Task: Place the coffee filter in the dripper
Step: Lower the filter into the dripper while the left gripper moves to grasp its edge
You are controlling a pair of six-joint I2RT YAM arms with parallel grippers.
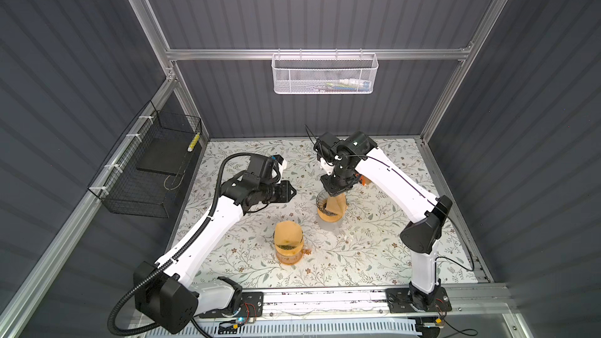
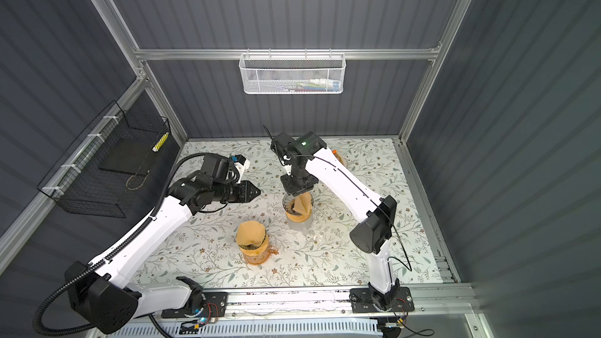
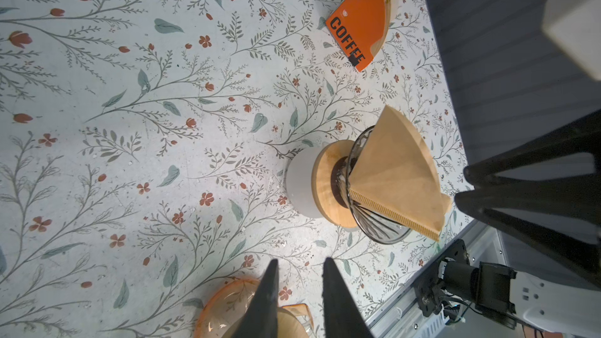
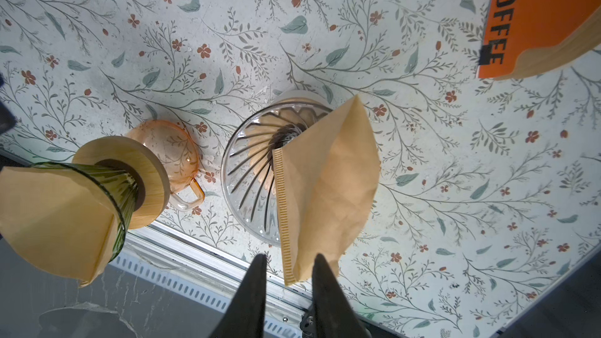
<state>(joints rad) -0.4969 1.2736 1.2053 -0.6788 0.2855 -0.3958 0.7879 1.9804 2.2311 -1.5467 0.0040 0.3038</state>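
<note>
Brown paper filter point(image 4: 325, 183), folded flat with a ribbed seam, stands tip-down in the clear fluted glass dripper point(image 4: 247, 190). It leans on one wall and is not spread into a cone. Its long axis runs from the throat up toward the right gripper point(image 4: 287, 287) directly above. The upper corner lies just below narrowly parted jaws, apparently unpinched. Left gripper point(image 3: 300, 287) is narrow, empty and well apart, so the right arm is nearer. The dripper sits on a wood collar point(image 3: 325, 190) and white base point(image 3: 299, 186).

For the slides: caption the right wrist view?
Right gripper open above a folded paper filter standing in the clear dripper.
</note>
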